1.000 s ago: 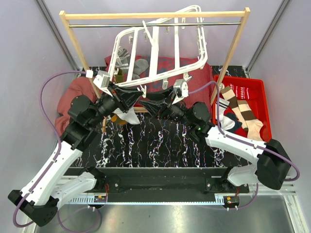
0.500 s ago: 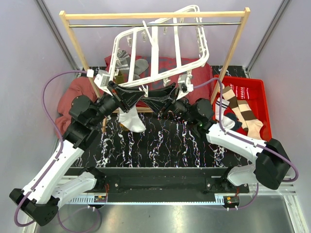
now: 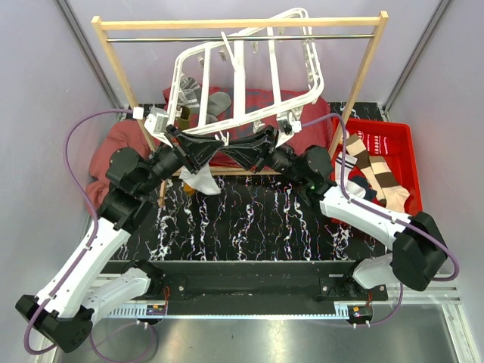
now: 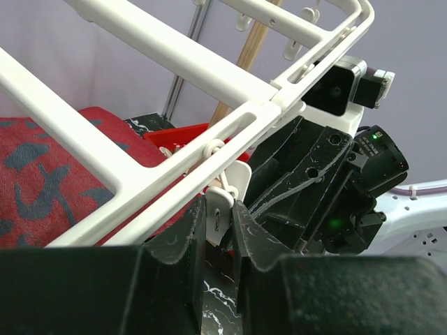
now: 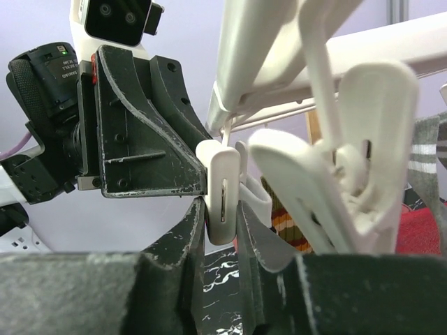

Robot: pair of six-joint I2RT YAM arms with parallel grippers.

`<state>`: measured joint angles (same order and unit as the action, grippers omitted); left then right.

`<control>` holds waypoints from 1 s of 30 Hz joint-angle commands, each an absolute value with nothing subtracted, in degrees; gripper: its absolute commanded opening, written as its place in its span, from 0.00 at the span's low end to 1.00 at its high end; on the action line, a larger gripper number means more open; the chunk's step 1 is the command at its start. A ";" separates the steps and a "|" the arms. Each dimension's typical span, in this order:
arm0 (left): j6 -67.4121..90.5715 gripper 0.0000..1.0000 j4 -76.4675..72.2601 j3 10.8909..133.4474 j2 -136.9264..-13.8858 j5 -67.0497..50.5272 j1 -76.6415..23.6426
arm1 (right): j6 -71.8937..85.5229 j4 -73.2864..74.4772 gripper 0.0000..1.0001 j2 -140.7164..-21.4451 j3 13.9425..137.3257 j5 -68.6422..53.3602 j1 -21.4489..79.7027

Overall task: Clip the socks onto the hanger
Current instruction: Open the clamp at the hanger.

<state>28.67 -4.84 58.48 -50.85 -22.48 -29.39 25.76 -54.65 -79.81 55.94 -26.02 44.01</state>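
Top external view: a white sock (image 3: 200, 181) dangles just left of centre beneath the left gripper (image 3: 215, 145), whose fingers are clamped on a hanger clip. Right beside it, at the lower rail of the hanger (image 3: 240, 83), the right gripper (image 3: 236, 147) meets it tip to tip. The right wrist view shows its fingers pressed on either side of a clip (image 5: 222, 199), seemingly squeezing it apart. The sock is not yet in that clip. A few clipped socks (image 3: 206, 100) already hang at the hanger's upper left, and several loose socks (image 3: 374, 178) wait in the red bin (image 3: 401, 140) at right, so the job looks under halfway.
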 commanded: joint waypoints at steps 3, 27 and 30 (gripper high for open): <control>28.74 0.10 -3.26 59.85 -50.45 -23.30 -29.53 | 26.46 -52.92 0.01 -79.81 59.76 -27.69 44.12; 22.94 0.79 14.15 69.96 -50.35 7.46 -41.20 | 15.21 -46.94 0.00 -80.51 58.97 -17.67 45.26; 22.59 0.80 14.15 70.75 -51.67 13.08 -44.20 | 12.57 -45.00 0.00 -80.16 59.06 -15.74 46.32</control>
